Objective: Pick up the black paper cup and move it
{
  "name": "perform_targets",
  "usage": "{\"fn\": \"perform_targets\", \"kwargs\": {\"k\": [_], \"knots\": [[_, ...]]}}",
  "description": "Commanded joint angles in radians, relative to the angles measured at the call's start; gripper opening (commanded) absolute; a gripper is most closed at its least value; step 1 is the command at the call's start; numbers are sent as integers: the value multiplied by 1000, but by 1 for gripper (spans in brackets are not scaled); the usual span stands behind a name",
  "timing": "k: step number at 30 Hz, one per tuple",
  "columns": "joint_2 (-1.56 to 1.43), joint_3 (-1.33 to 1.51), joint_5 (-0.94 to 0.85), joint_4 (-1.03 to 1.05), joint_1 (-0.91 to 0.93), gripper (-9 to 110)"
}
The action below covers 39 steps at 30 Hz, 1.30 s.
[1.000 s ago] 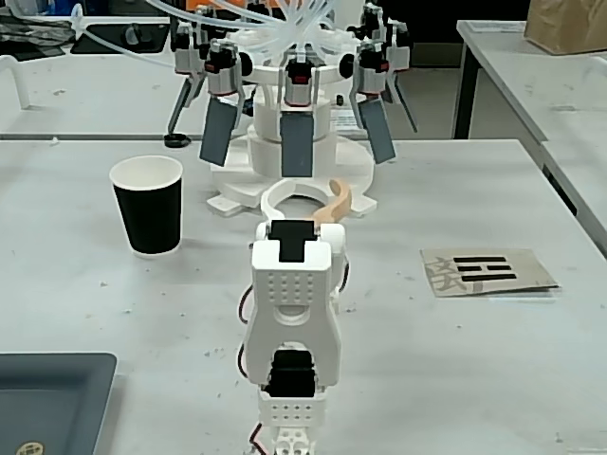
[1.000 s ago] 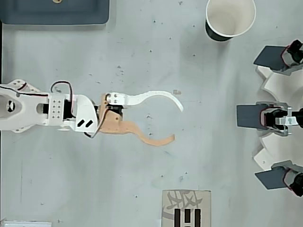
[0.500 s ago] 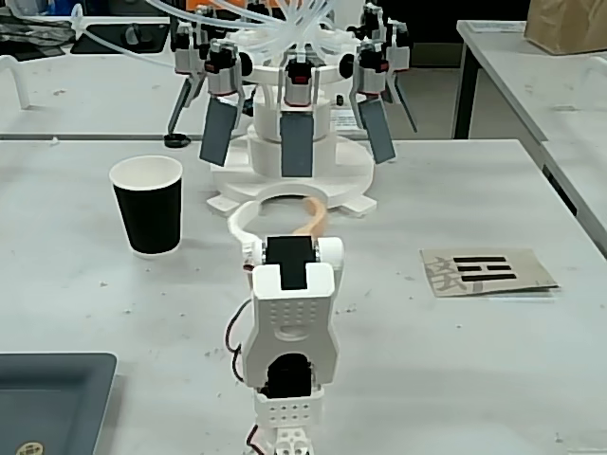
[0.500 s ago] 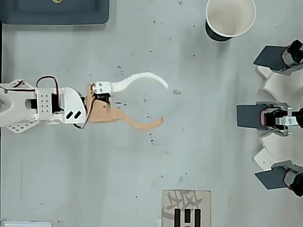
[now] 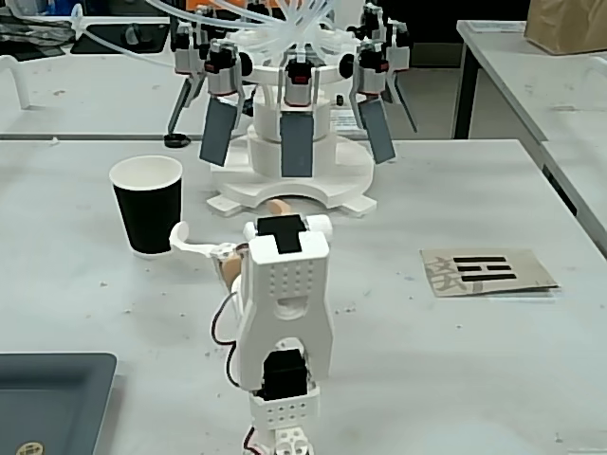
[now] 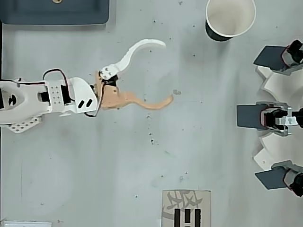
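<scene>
The black paper cup (image 5: 147, 204) stands upright on the grey table, white inside with a white rim. In the overhead view the cup (image 6: 218, 36) is at the top, right of centre. My gripper (image 6: 165, 71) is open wide and holds nothing. Its curved white finger (image 6: 142, 47) points toward the cup, and its orange finger (image 6: 156, 103) points toward the machine. The cup lies beyond the white fingertip, clear of both fingers. In the fixed view the gripper (image 5: 228, 220) is just right of the cup, partly hidden behind the white arm (image 5: 285, 294).
A white machine (image 5: 294, 180) with dark grey paddles (image 6: 251, 116) stands past the gripper, tubes above it. A card with black bars (image 5: 488, 272) lies on the table to the right in the fixed view. A dark tray (image 6: 57, 12) sits near the arm's base.
</scene>
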<state>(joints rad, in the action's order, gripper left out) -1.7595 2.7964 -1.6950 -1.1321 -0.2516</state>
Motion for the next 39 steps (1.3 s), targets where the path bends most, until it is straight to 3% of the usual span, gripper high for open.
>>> {"fn": "perform_targets", "kwargs": {"k": [1,15,39], "knots": [[28,-104,-11,-9,-20,38],[319,-440,-35,34,-92,56],[779,-1112,6,230,-130,59]]}}
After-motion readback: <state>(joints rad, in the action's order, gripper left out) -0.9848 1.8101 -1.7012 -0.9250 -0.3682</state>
